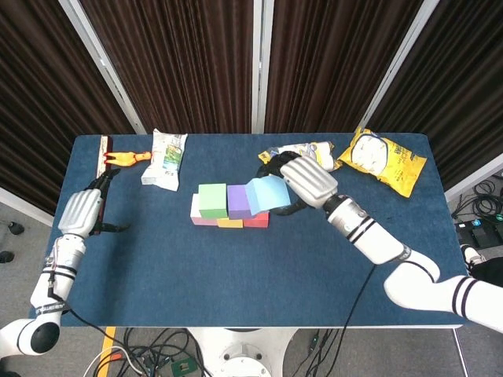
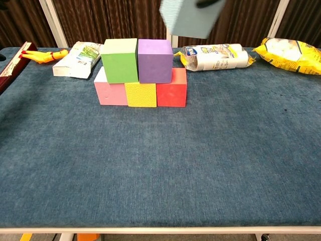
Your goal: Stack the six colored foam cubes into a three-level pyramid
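Note:
My right hand [image 1: 306, 181] holds a light blue cube [image 1: 266, 194] in the air, just right of and above the stack; the blue cube [image 2: 190, 16] shows at the top of the chest view. The stack has a pink cube [image 2: 110, 92], a yellow cube [image 2: 141, 94] and a red cube [image 2: 172, 90] in a row, with a green cube [image 2: 120, 60] and a purple cube [image 2: 155, 60] on top. My left hand [image 1: 81, 211] hovers over the table's left edge, holding nothing, fingers apart.
A dark red strip [image 1: 100, 181] and a rubber chicken [image 1: 126, 158] lie far left, with a white packet [image 1: 165, 157] beside them. At the back right lie a clear wrapped bag [image 2: 215, 56] and a yellow bag [image 2: 291, 52].

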`<state>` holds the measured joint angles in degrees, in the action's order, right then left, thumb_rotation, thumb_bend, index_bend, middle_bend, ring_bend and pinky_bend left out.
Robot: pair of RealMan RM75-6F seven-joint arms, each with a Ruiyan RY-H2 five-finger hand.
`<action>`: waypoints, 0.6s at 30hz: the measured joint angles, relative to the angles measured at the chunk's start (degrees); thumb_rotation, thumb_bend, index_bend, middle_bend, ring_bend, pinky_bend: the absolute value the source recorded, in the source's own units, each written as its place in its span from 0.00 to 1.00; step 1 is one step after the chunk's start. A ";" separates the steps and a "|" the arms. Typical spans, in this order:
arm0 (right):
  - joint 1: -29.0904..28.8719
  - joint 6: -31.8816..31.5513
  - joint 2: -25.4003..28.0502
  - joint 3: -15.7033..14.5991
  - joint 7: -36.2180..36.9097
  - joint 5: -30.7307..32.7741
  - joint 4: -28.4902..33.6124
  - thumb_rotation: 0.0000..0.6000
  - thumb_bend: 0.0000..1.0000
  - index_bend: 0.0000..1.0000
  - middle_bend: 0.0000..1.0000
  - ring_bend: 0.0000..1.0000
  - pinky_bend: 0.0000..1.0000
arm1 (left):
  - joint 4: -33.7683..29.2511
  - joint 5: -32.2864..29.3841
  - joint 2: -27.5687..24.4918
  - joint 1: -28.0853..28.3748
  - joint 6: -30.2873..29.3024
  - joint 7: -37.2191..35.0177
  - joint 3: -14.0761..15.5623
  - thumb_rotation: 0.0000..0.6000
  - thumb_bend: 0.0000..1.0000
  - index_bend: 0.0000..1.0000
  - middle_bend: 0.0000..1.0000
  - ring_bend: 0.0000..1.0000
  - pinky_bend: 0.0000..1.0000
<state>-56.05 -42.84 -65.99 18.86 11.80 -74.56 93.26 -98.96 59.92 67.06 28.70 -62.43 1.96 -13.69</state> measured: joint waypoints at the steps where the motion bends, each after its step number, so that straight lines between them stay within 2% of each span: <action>1: -1.01 1.03 -0.84 0.36 0.07 0.75 -1.10 1.00 0.13 0.44 0.46 0.22 0.19 | 0.04 0.07 0.00 0.03 0.06 0.01 0.02 1.00 0.01 0.08 0.08 0.12 0.31; 9: -8.19 9.30 -6.30 2.23 0.69 6.25 -8.48 1.00 0.13 0.43 0.45 0.22 0.18 | 0.95 -0.40 0.26 0.45 1.00 -0.48 0.02 1.00 0.01 0.08 0.08 0.12 0.31; 18: -12.72 14.58 -6.79 2.32 -1.92 14.34 -9.99 1.00 0.13 0.37 0.43 0.22 0.13 | 1.46 -0.46 0.69 0.93 1.46 -0.63 -0.04 1.00 0.01 0.08 0.08 0.12 0.31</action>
<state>-68.77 -28.27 -72.78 21.18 9.89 -60.22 83.27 -97.50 59.46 67.75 29.62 -60.97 1.33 -13.73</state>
